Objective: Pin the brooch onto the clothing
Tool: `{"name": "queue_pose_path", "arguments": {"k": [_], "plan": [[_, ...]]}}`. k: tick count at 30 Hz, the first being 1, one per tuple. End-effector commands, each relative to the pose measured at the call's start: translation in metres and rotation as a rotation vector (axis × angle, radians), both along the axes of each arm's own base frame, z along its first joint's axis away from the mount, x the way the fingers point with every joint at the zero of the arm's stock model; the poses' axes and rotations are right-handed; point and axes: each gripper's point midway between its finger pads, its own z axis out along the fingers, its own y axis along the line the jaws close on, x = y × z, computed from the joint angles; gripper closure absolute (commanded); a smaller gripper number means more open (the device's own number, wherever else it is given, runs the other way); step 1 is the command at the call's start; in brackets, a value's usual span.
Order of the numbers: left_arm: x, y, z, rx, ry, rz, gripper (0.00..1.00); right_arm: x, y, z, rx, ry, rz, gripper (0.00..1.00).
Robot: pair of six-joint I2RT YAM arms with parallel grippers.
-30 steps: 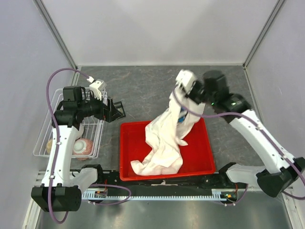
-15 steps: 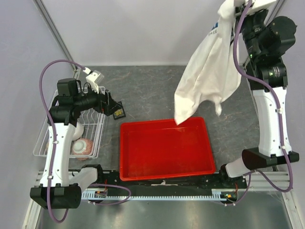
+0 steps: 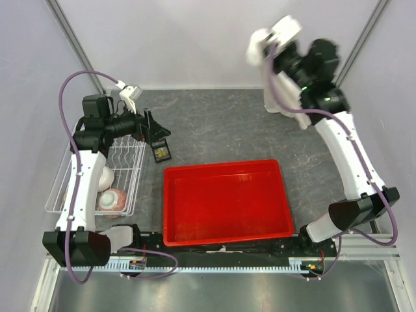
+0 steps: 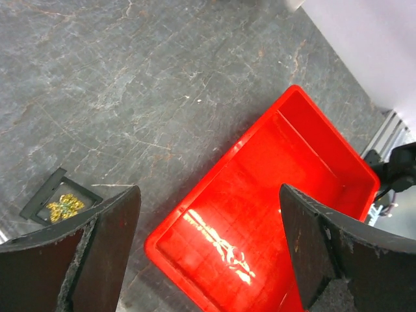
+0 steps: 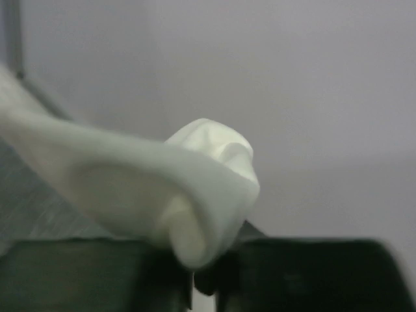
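The brooch (image 4: 64, 206), a tiny gold ornament, lies in a small black tray (image 4: 40, 203) on the grey table, left of the red bin. My left gripper (image 4: 211, 253) hangs open above the bin's corner and the floor, empty; from above it (image 3: 155, 132) sits just over the tray (image 3: 161, 151). My right gripper (image 5: 201, 279) is shut on a bunched fold of the white clothing (image 5: 188, 195). That arm is raised high at the back, and the clothing (image 3: 274, 97) hangs blurred below the gripper (image 3: 270, 45). Its blue print is not visible.
An empty red bin (image 3: 227, 201) sits at the front centre. A wire basket (image 3: 78, 188) holding round objects stands at the left edge beside the left arm. Metal frame posts rise at the back corners.
The right arm lifted the clothing out of the red bin, swung it high to the right, then back leftward at the rear. The left gripper rose a little and edged back.
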Motion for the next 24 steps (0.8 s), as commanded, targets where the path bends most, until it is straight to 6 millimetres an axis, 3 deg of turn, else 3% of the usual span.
{"name": "queue_pose_path", "arguments": {"k": [1, 2, 3, 4, 6, 9, 10, 11, 12, 13, 15, 16, 18, 19, 21, 22, 23, 24], "plan": [[0.014, -0.01, 0.024, -0.094, 0.008, -0.033, 0.07, -0.069, 0.135, -0.13, -0.372, 0.249, 0.475, 0.46], [0.022, -0.011, 0.018, -0.097, 0.032, -0.036, 0.05, -0.081, 0.147, -0.157, -0.427, 0.324, 0.511, 0.25], [0.026, -0.011, 0.021, -0.095, 0.022, -0.041, 0.04, -0.096, 0.148, -0.189, -0.478, 0.437, 0.532, 0.11], [0.03, -0.011, 0.02, -0.093, 0.022, -0.048, 0.04, -0.101, 0.147, -0.201, -0.504, 0.482, 0.54, 0.02], [0.04, -0.012, 0.018, -0.087, 0.025, -0.075, 0.04, -0.102, 0.13, -0.227, -0.552, 0.581, 0.498, 0.02], [0.06, -0.017, 0.005, -0.041, 0.026, -0.129, 0.03, -0.093, 0.082, -0.24, -0.528, 0.647, 0.43, 0.02], [0.061, -0.03, 0.002, -0.021, 0.028, -0.167, 0.03, -0.081, 0.053, -0.243, -0.494, 0.673, 0.376, 0.02], [0.066, -0.035, -0.002, 0.011, 0.01, -0.191, 0.03, -0.077, 0.035, -0.243, -0.481, 0.684, 0.342, 0.02], [0.084, -0.038, -0.011, 0.049, 0.016, -0.185, 0.03, -0.073, 0.019, -0.253, -0.473, 0.718, 0.308, 0.02], [0.083, -0.054, -0.017, 0.079, 0.024, -0.221, 0.04, -0.061, -0.013, -0.259, -0.442, 0.751, 0.237, 0.02], [0.103, -0.065, -0.021, 0.154, -0.018, -0.222, 0.08, -0.052, -0.039, -0.279, -0.386, 0.835, 0.191, 0.02], [0.112, -0.082, -0.042, 0.18, 0.016, -0.254, 0.09, -0.046, -0.063, -0.287, -0.341, 0.878, 0.145, 0.02], [0.129, -0.096, -0.047, 0.241, -0.017, -0.267, 0.15, -0.042, -0.072, -0.315, -0.285, 0.986, 0.159, 0.03], [0.132, -0.115, -0.073, 0.267, 0.021, -0.317, 0.17, -0.04, -0.091, -0.325, -0.26, 1.024, 0.136, 0.05], [0.136, -0.128, -0.089, 0.352, 0.012, -0.366, 0.22, -0.034, -0.103, -0.354, -0.252, 1.108, 0.098, 0.06], [0.13, -0.143, -0.098, 0.378, 0.011, -0.412, 0.24, -0.031, -0.113, -0.363, -0.219, 1.146, 0.063, 0.07], [0.128, -0.151, -0.12, 0.413, 0.039, -0.458, 0.28, -0.026, -0.12, -0.38, -0.189, 1.194, 0.053, 0.08], [0.127, -0.158, -0.123, 0.435, 0.028, -0.477, 0.3, -0.02, -0.125, -0.382, -0.154, 1.204, 0.044, 0.09]]}}
